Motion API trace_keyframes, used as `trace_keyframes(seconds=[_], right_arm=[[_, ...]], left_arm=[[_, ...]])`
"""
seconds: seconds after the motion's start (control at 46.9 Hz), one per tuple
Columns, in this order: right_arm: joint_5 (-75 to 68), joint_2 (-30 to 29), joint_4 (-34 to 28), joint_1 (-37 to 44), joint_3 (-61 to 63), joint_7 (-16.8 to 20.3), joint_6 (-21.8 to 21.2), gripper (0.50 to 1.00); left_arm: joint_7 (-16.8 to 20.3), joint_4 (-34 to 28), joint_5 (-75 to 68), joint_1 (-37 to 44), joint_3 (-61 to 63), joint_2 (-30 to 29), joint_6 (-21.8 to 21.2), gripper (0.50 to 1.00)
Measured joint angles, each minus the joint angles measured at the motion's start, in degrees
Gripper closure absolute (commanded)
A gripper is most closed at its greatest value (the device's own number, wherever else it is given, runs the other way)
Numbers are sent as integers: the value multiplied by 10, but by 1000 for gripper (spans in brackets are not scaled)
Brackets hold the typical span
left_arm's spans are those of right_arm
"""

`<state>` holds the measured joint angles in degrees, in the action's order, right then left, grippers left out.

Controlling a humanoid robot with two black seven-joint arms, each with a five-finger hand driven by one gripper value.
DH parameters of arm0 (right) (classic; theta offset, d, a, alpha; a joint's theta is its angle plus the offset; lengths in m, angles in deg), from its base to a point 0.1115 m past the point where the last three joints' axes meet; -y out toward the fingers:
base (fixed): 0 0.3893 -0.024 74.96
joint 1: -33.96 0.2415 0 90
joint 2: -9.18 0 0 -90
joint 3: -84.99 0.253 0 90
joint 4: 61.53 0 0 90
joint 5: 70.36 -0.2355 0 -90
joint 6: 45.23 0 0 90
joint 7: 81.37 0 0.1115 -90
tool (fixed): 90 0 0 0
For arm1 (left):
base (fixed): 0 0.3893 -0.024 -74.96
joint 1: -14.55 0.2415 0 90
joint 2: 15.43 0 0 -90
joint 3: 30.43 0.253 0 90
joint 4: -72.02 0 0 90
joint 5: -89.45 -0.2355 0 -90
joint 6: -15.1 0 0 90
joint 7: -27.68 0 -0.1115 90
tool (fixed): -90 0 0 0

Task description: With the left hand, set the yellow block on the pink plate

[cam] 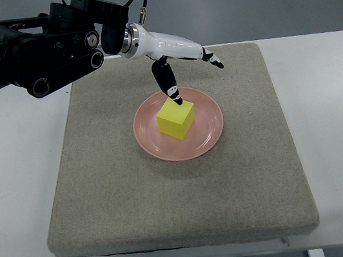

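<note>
A yellow block (176, 118) sits on the pink plate (210, 134), near the plate's middle, on the grey mat. My left hand (185, 67) comes in from the upper left and hovers over the plate's far edge. Its fingers are spread: one black-tipped finger (168, 84) points down and touches or nearly touches the block's top far corner, and another (213, 60) reaches out to the right. The hand holds nothing. The right arm is out of view.
The grey mat (169, 194) covers most of the white table (333, 116). The left arm's black bulk (35, 52) fills the upper left above the mat's far corner.
</note>
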<state>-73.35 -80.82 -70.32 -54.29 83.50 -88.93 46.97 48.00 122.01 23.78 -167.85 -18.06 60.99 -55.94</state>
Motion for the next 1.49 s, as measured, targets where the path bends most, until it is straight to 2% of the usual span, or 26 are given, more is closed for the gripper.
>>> trace_keyframes(seconds=[0.149, 0.32, 0.47, 0.64, 0.726, 0.982, 1.238, 1.494], right_arm=[[0, 0, 0, 0, 0, 0, 0, 576], [0, 0, 0, 0, 0, 0, 0, 576], [0, 0, 0, 0, 0, 0, 0, 576], [0, 0, 0, 0, 0, 0, 0, 576], [0, 0, 0, 0, 0, 0, 0, 576], [0, 0, 0, 0, 0, 0, 0, 576], [0, 0, 0, 0, 0, 0, 0, 576], [0, 0, 0, 0, 0, 0, 0, 576]], left_arm=[[0, -52, 0, 12, -11, 1, -14, 514], [0, -111, 4, 40, -18, 10, -69, 514], [0, -177, 16, 80, -32, 29, -137, 512], [-2, -296, 62, 137, -73, 80, -226, 519], [-3, -350, 118, 164, -98, 107, -249, 529], [-9, -400, 357, 187, -122, 119, -252, 536], [-21, -414, 624, 217, -132, 117, -240, 536], [-17, -418, 680, 271, -189, 116, -162, 538]])
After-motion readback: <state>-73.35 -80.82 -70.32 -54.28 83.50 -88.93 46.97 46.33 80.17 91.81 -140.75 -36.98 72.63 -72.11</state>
